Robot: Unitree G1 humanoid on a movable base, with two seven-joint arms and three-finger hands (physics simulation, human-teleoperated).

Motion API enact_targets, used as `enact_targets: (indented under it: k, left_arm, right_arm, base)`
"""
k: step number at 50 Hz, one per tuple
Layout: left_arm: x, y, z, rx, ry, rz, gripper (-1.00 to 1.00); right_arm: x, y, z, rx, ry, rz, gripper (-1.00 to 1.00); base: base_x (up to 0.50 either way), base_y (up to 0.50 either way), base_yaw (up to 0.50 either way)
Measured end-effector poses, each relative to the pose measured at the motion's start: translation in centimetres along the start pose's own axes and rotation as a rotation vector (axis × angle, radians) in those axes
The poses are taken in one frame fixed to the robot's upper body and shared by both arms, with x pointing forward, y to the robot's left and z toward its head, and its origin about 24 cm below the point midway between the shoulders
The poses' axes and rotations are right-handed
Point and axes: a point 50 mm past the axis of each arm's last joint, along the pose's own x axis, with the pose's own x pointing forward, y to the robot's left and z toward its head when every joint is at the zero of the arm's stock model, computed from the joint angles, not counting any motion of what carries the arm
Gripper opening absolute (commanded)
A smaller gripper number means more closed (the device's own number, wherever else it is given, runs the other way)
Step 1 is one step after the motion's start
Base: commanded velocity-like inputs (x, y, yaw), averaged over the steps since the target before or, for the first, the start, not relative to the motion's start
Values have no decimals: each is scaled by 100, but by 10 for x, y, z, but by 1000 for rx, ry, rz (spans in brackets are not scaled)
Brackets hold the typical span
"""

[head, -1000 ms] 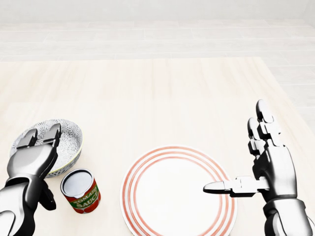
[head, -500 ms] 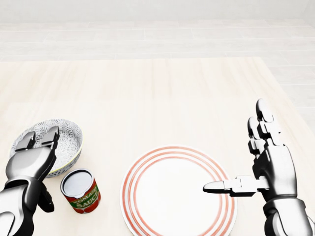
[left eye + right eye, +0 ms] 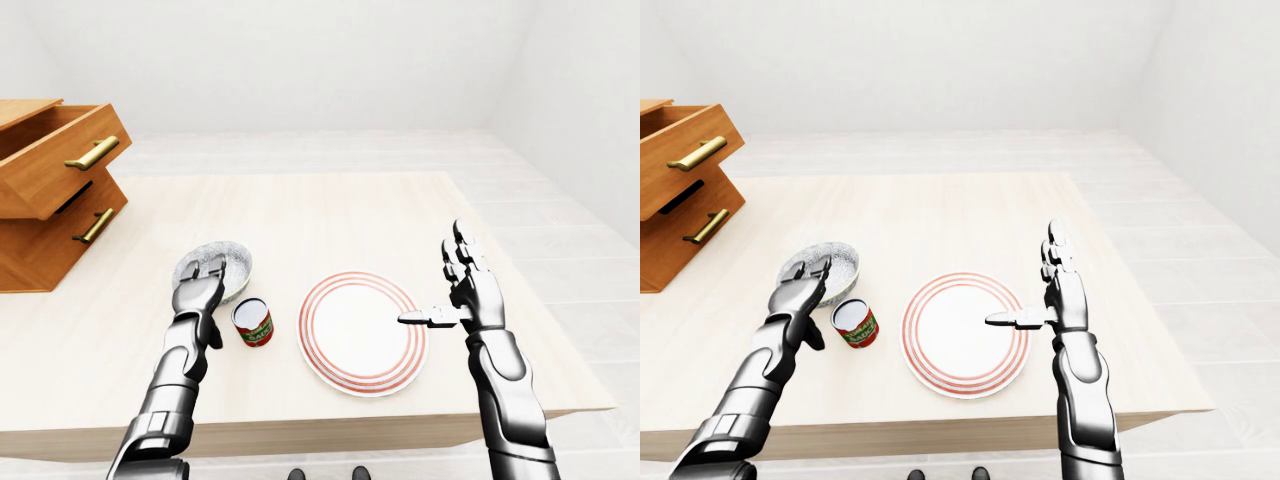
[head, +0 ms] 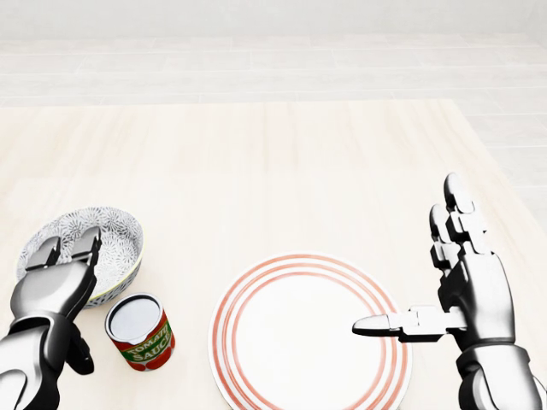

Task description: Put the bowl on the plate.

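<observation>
Currently left hand (image 4: 53, 286) spread open over the near rim of the bowl (image 4: 107, 239), gripping nothing; bowl on the tabletop (image 4: 273, 171), left of the plate (image 4: 224, 318), can (image 4: 141, 331) just beside. Right hand (image 4: 474, 290) wide too, thumb over plate's rim.

Simulator renders, bright and evenly lit. I read the light as diffuse and falling from above: the plate (image 4: 308, 337) and the sauce can (image 4: 141, 331) cast only faint, soft-edged shadows on the pale table (image 4: 273, 171). White walls and floor wash out to almost one tone in my eye views. Glossy highlights and dark reflections band the left hand (image 4: 53, 286) and the right hand (image 4: 474, 295). Every view is sharp from edge to edge. The table's sides converge strongly in the wide eye views.
</observation>
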Motion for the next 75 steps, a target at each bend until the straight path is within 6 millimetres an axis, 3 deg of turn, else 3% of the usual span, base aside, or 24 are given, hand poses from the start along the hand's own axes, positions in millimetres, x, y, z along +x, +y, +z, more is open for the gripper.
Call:
enact_targets:
  k: [29,32,34,35,39,64,75]
  left_arm:
    - [1,-3,-4,0,12,-5,100]
    - [1,-2,-5,1,13,-4,13]
    - [1,-2,-5,2,12,-5,1]
    - [1,-2,-5,3,12,-5,-36]
    - [1,0,-4,6,9,2,-100]
    - [-4,7,-5,-1,0,-2,-100]
    - [-8,27,-6,-6,-17,8,-100]
  right_arm:
    - [0,-1,-1,-1,1,0,100]
    - [0,-1,-1,-1,1,0,100]
    - [0,-1,-1,-1,1,-1,100]
    - [0,-1,-1,-1,1,-1,100]
    - [0,-1,-1,-1,1,-1,100]
    - [4,-3,-1,-8,5,-12,100]
    - [6,-7,0,-3,5,-24,100]
  base:
    - [0,0,0]
    - [0,0,0]
    - [0,0,0]
    - [0,0,0]
    - [0,0,0]
    - [0,0,0]
    - [0,0,0]
